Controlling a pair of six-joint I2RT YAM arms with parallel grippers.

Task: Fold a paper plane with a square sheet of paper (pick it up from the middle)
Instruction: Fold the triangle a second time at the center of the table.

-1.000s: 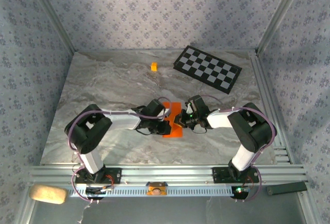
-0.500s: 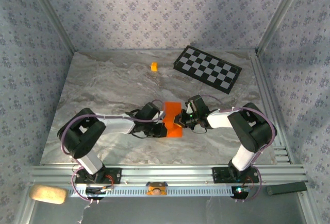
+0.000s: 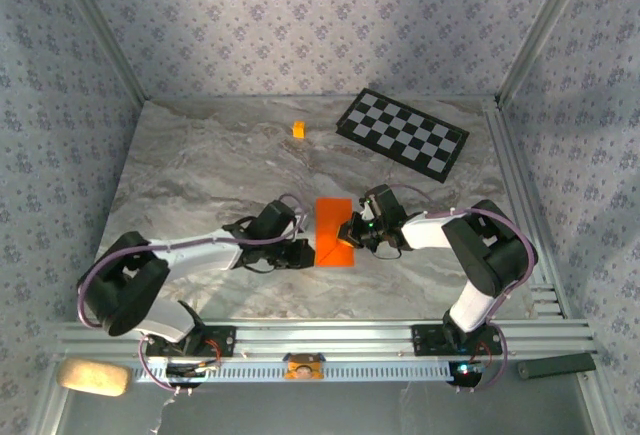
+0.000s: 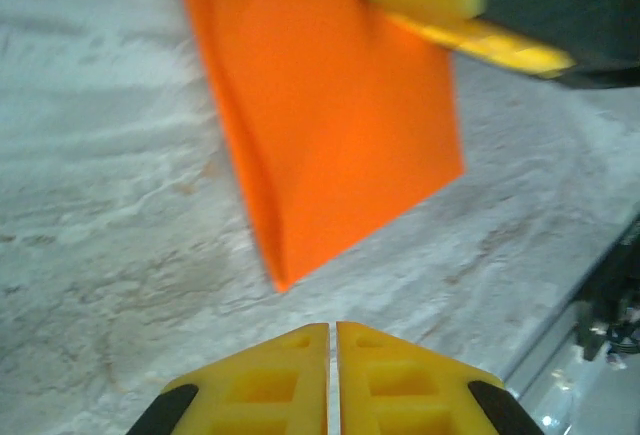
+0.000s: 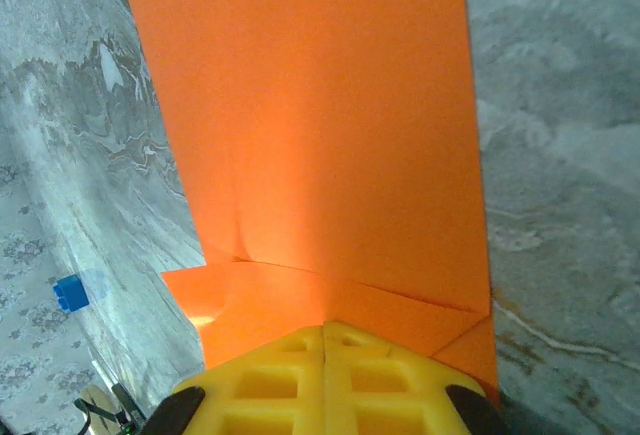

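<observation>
The paper (image 3: 333, 227) lies folded on the table (image 3: 200, 175) between the 2 grippers. The right gripper (image 5: 325, 355) pinches its right edge. The left gripper (image 4: 332, 355), slightly open and empty, sits just beside its left edge.

From the right wrist, the square sheet of paper (image 5: 320, 135) runs out past the top edge. Its near edge slips from our sight under the right gripper (image 5: 323, 335), itself cropped at the bottom. A small blue thing (image 5: 71, 292) at the left is too blurred for us to name. From the left wrist, the paper is soft with blur and cut off at the top, as is the right gripper's finger over it. The left gripper (image 4: 332, 335) is cropped by the bottom edge. From above, we cannot tell whether it touches the paper's left edge.
</observation>
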